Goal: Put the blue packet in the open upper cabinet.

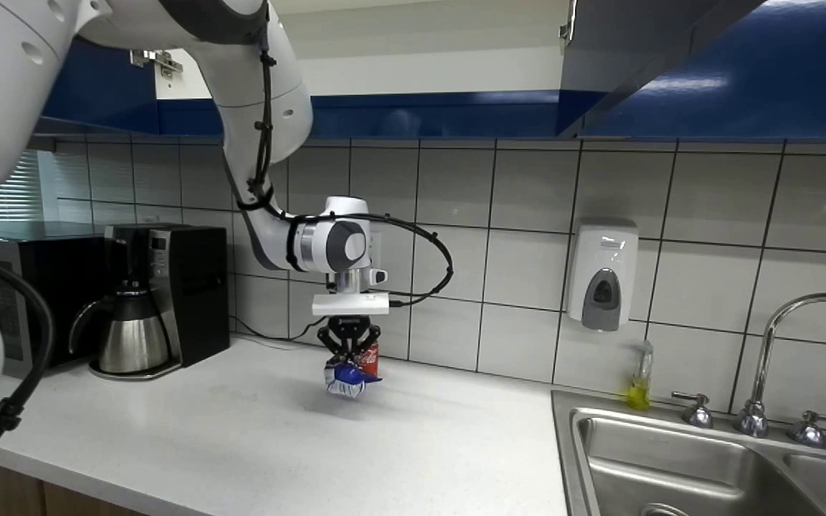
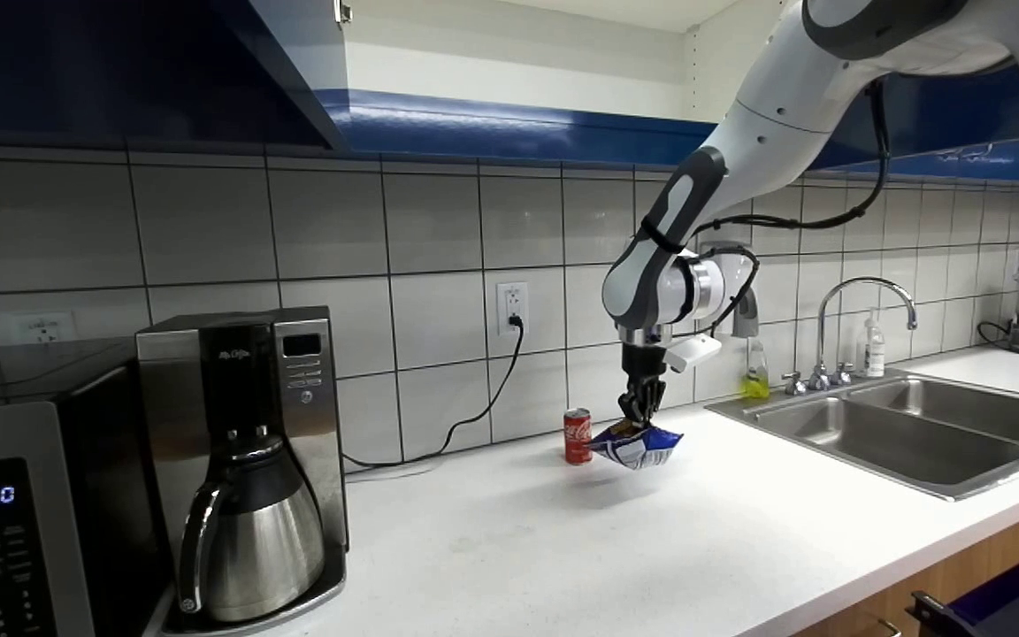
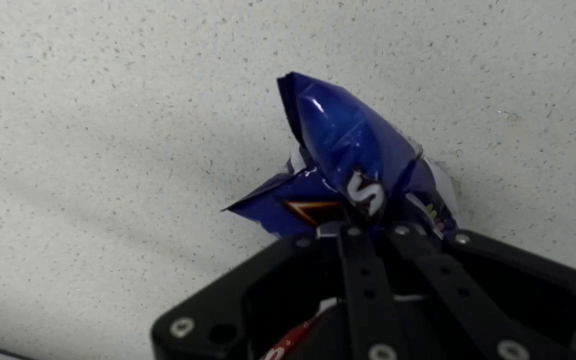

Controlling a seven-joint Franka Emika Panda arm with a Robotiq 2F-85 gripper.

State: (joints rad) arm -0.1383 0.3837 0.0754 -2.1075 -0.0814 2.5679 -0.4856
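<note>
Pinching blue packet (image 2: pixel 638 448), can (image 2: pixel 577 436) near, sink edge (image 1: pixel 575 459) apart

Bright light, seemingly from above, nearly bleaches the white counter (image 1: pixel 312 444), while the upper wall tiles (image 1: pixel 449 183) sit in shade. I catch pale glare along the blue trim (image 2: pixel 518 133) of the open upper cabinet (image 2: pixel 509 53), and a soft grey shadow under the blue packet (image 2: pixel 638 449). The wrist view is dimmer, the gripper (image 3: pixel 378 231) near-black and slightly blurred up close.
</note>
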